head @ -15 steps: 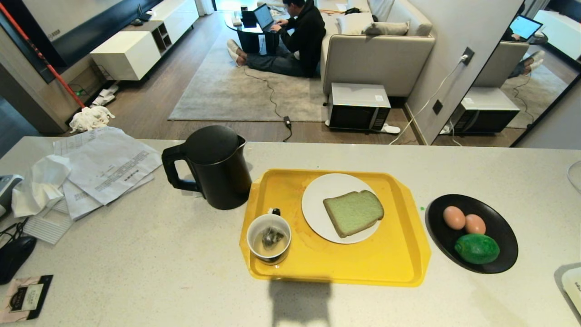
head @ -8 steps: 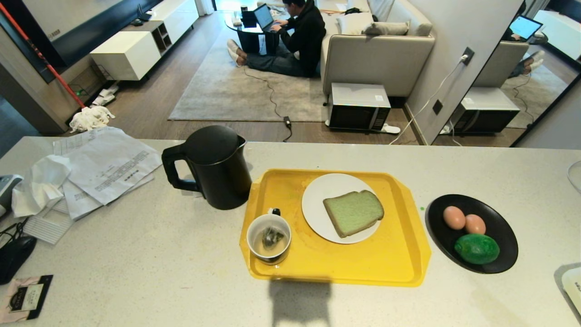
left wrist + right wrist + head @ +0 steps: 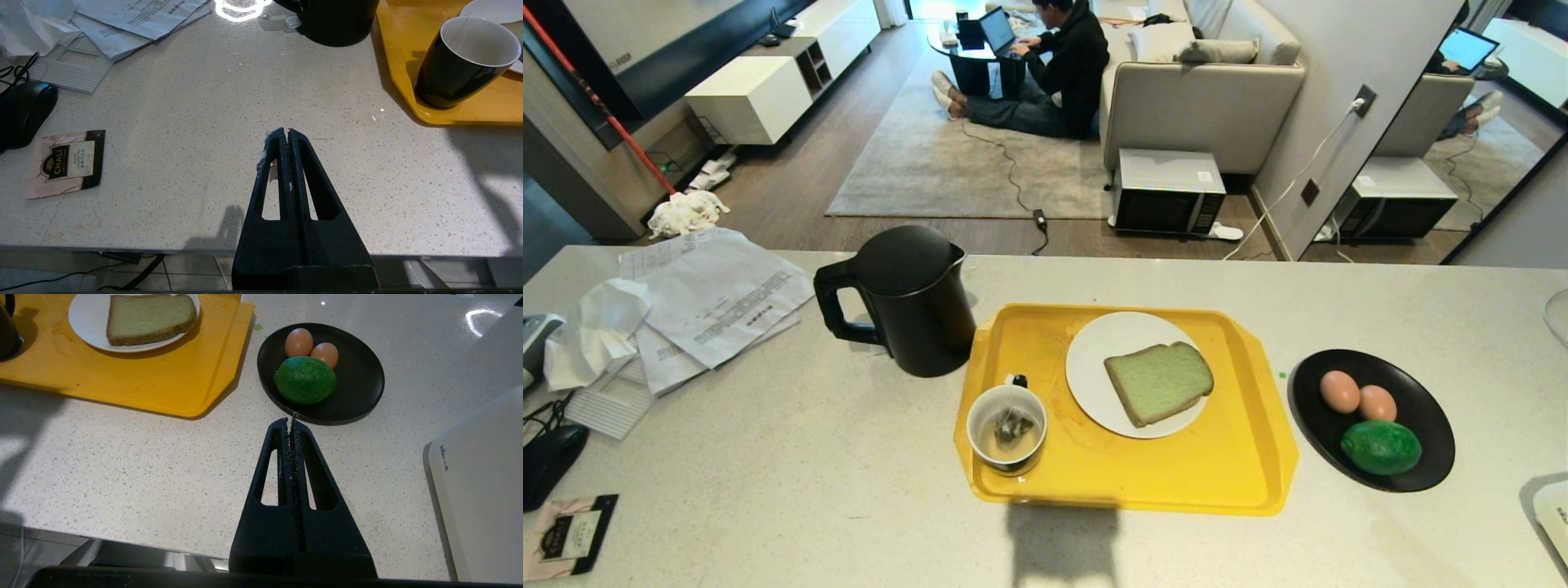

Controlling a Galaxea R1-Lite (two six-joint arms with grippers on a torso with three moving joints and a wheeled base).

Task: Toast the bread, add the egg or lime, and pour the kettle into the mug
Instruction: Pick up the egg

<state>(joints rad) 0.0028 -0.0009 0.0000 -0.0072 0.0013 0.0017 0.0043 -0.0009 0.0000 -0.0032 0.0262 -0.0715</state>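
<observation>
The pale green bread [image 3: 1159, 381] lies on a white plate [image 3: 1094, 359] on the yellow tray [image 3: 1176, 482]. A mug [image 3: 1006, 429] with a tea bag inside stands on the tray's near left corner. The black kettle [image 3: 907, 298] stands just left of the tray. Two eggs [image 3: 1340, 390] and the lime [image 3: 1380, 447] rest on a black plate [image 3: 1429, 408] right of the tray. My left gripper [image 3: 287, 132] is shut and empty above the counter's near edge, well short of the mug [image 3: 461, 61]. My right gripper [image 3: 291, 421] is shut and empty, just short of the lime [image 3: 305, 379].
Papers and a tissue [image 3: 686, 302] lie at the counter's left, with a mouse [image 3: 551, 457] and a tea sachet [image 3: 568, 535]. A white appliance [image 3: 482, 490] sits at the near right. Beyond the counter a person [image 3: 1062, 65] sits on the rug; a microwave [image 3: 1168, 192] stands on the floor.
</observation>
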